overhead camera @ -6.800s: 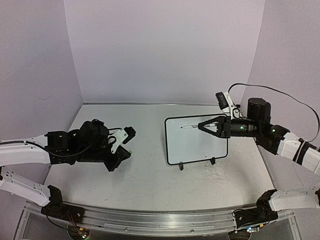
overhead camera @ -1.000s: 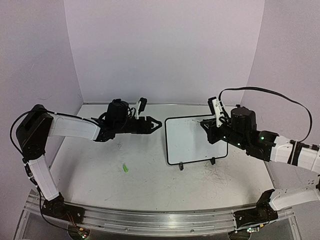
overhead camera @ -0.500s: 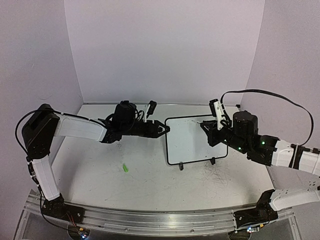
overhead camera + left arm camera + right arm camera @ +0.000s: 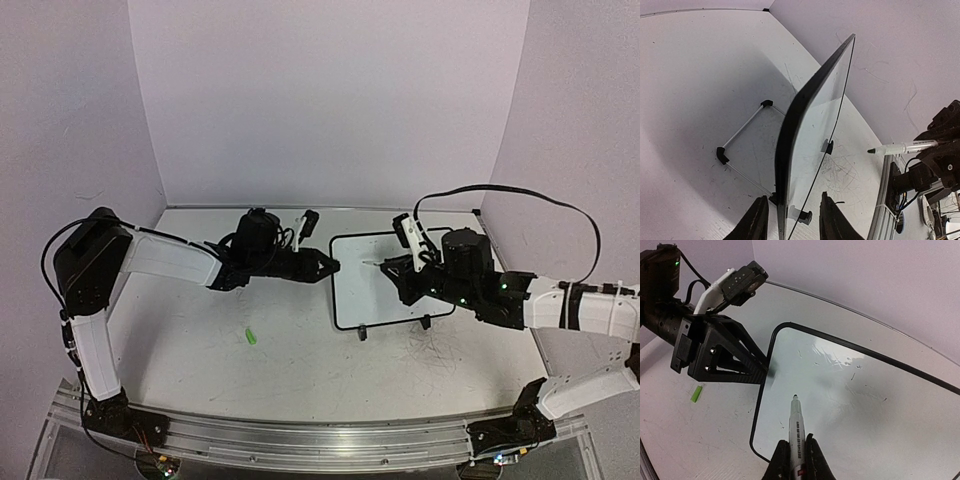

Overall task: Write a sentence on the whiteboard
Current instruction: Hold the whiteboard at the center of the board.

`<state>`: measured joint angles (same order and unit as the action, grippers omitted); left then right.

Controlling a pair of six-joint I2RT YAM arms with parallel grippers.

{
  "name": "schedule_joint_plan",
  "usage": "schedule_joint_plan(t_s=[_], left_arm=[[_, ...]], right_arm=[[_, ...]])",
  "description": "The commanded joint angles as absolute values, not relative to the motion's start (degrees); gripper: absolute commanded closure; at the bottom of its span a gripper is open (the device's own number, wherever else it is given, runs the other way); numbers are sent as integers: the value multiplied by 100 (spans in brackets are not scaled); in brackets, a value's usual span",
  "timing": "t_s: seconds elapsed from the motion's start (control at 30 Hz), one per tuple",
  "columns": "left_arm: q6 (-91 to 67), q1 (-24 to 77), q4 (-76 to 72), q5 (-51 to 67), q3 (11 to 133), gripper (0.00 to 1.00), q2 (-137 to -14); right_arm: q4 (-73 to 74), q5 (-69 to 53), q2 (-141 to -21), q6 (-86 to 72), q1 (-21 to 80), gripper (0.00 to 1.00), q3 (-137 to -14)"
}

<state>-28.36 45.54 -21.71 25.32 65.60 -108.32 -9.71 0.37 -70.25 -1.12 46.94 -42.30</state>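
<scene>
The whiteboard [image 4: 358, 300] stands right of the table's [image 4: 300, 385] middle, at about 2 o'clock from it in the overhead view. It is propped on its little black feet [image 4: 362, 333] with its face tilted up. The face shows only a few faint grey specks and some glare. The left gripper [image 4: 328, 265] reaches in from 9 o'clock and meets the upper part of the board's left edge. In its own wrist view the two black fingers [image 4: 756, 222] stand on either side of the dark frame. A sliver of space shows beside the right one, so I cannot tell whether they are pinching the frame or only straddling it. The right gripper [image 4: 797, 452] comes in from 3 o'clock and is clamped tight on a white marker [image 4: 796, 422]. The marker's dark tip points toward 9 o'clock in the overhead view and lies over the left half of the board. Seen from the left wrist, the tip appears to stand a little off the face rather than on it. A small green cap [image 4: 250, 337] lies alone on the table at about 8 o'clock from the board, well apart from both arms.
</scene>
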Motion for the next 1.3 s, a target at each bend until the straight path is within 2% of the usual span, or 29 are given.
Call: schedule_joint_plan(t_s=[0.0, 0.43, 0.77, 1.27], left_arm=[[-2760, 4486, -2545, 2738, 6721, 67, -10920], [-2574, 4479, -2846, 3039, 6636, 87, -11071], [-2412, 4470, -2848, 3061, 6627, 98, -11146], [-2210, 4421, -2848, 3093, 6454, 100, -11089]], right_arm=[[-1359, -224, -7181, 146, 4768, 100, -4553], [-1693, 361, -7609, 290, 4974, 100, -4690], [-2121, 617, -7761, 330, 5064, 100, -4631], [-2417, 820, -8076, 401, 5142, 100, -4688]])
